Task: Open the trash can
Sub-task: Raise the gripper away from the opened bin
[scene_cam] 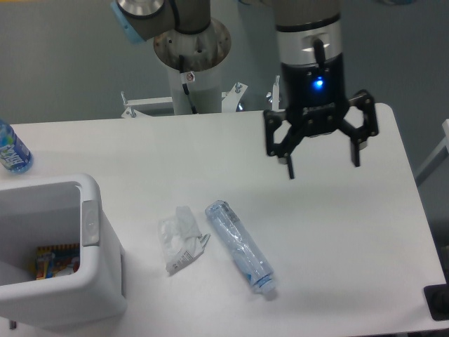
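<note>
Right now your end effector (323, 163) hangs above the right half of the white counter (316, 232), its two fingers spread wide apart with nothing between them and a blue light glowing on its body. You'll find the trash can (59, 295) well apart from it, at the lower left corner, its top open so that colourful litter shows inside, and the small grey button (90, 223) on its right rim. Between them lie a crumpled clear wrapper (181, 240) and, just beside it, a flattened plastic bottle (240, 247). Another bottle (11, 149) with a blue label stands at the far left edge.
</note>
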Action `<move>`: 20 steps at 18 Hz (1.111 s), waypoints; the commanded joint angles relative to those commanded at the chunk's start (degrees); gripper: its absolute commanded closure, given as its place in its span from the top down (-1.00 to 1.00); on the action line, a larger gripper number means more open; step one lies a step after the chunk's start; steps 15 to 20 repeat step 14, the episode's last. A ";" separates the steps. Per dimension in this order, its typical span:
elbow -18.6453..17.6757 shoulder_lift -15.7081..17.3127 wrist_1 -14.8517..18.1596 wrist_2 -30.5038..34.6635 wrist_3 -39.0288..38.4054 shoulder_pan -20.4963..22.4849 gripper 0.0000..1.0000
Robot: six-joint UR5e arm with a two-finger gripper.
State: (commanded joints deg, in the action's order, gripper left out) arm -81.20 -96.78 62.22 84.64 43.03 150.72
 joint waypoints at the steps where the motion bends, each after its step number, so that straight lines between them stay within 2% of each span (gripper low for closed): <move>1: -0.62 0.88 1.23 0.00 4.03 0.80 1.00; 3: -1.50 2.12 3.95 0.00 11.77 2.47 1.00; 5: -1.42 2.47 6.50 0.09 15.84 3.18 1.00; 10: -1.50 2.56 6.34 2.55 16.03 2.83 1.00; 20: -1.59 2.56 6.25 2.55 15.50 2.74 1.00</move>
